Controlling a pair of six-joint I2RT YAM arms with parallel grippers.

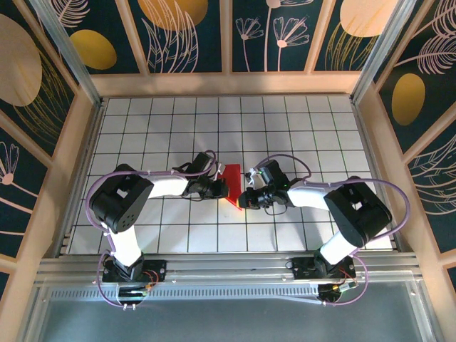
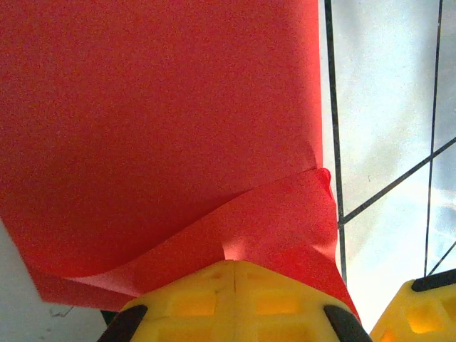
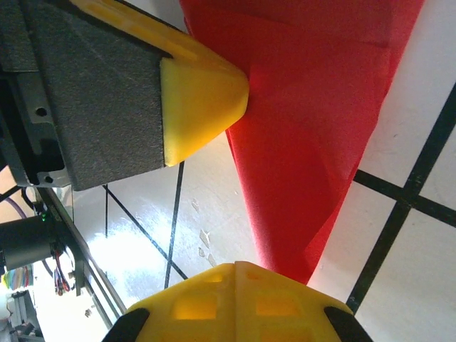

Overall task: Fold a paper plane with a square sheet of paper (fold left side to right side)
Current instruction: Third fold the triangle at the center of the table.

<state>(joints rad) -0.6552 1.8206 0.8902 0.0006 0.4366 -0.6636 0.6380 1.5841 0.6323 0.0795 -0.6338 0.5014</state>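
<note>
Paper (image 1: 232, 182), bright red and narrowed to a creased strip, lies on the tiled table (image 1: 306, 135) between the two tools. Just left of it, the left gripper (image 1: 218, 188) has its fingers pressed together. Its tips rest against the paper's edge, apparently pinning it so it cannot slide. Whether any paper is caught between them I cannot tell. Just ahead of those tips a loose layer of the paper curls upward. On the right, the right gripper (image 1: 247, 197) is pinched shut on the paper's tapering corner, seemingly to lift that layer and carry it across.
</note>
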